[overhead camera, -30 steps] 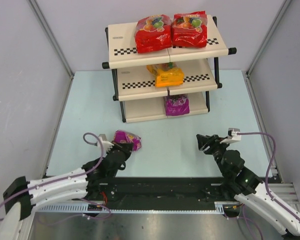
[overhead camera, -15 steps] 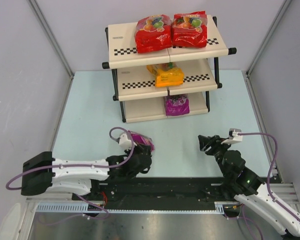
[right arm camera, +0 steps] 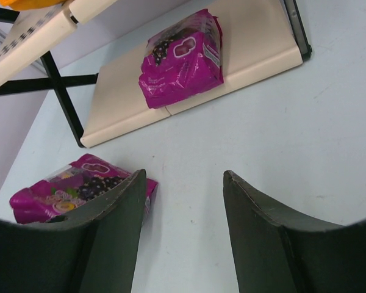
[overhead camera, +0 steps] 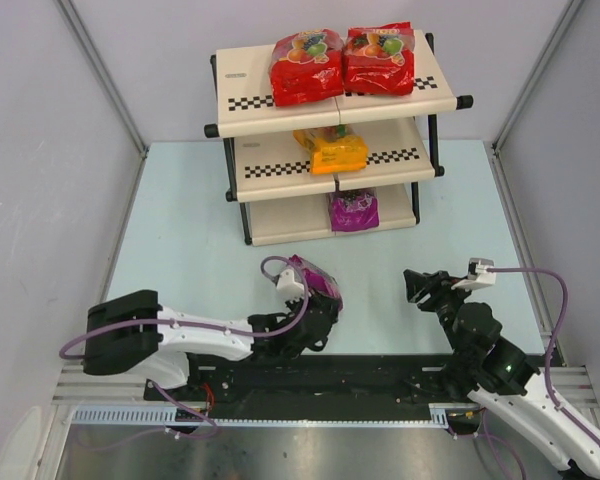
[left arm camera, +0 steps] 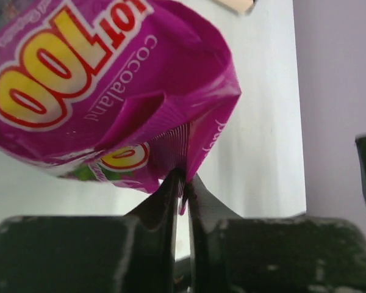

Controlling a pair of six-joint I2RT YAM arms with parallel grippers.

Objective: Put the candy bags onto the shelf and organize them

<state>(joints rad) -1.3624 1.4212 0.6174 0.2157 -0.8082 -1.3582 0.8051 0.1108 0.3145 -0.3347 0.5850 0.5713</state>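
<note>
My left gripper [overhead camera: 320,300] is shut on the seam of a purple candy bag [overhead camera: 314,277], which fills the left wrist view [left arm camera: 110,85] above the pinching jaws. The bag hangs near the table's middle front. The shelf [overhead camera: 330,140] stands at the back. Two red bags [overhead camera: 306,66] [overhead camera: 380,58] lie on its top tier, an orange-yellow bag [overhead camera: 332,150] on the middle tier, a second purple bag [overhead camera: 354,211] on the bottom tier. My right gripper [overhead camera: 420,285] is open and empty at front right; its view shows both purple bags [right arm camera: 183,61] [right arm camera: 67,189].
Grey walls enclose the pale blue table [overhead camera: 180,240] on the left, right and back. The black rail [overhead camera: 320,385] with the arm bases runs along the near edge. The shelf's black legs [right arm camera: 61,97] stand on the table ahead of the right gripper.
My left arm has swung to the right, carrying the purple bag from the left front to the middle front. My right gripper has shifted slightly right.
</note>
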